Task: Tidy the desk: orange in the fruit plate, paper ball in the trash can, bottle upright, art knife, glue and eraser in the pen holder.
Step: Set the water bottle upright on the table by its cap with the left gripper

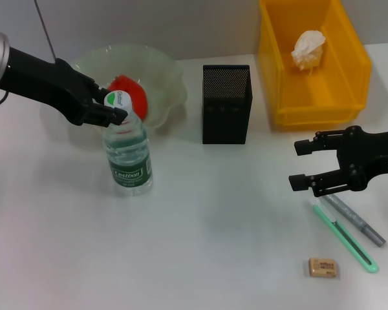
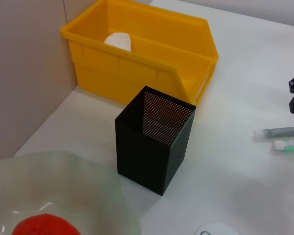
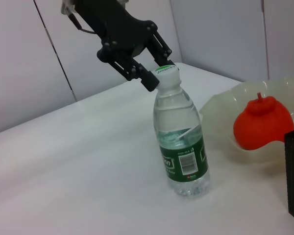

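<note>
upright, clear ribbed bottle, round white-green cap

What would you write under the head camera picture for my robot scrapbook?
Left hand at the cap of the upright bottle, orange in the fruit plate, right hand open above the pens.

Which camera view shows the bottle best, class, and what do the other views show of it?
The right wrist view: the bottle stands upright, seen side-on from cap to base, with the left tool at its cap. The head view shows it from above, foreshortened, before the fruit plate. The left wrist view catches only part of its cap.
</note>
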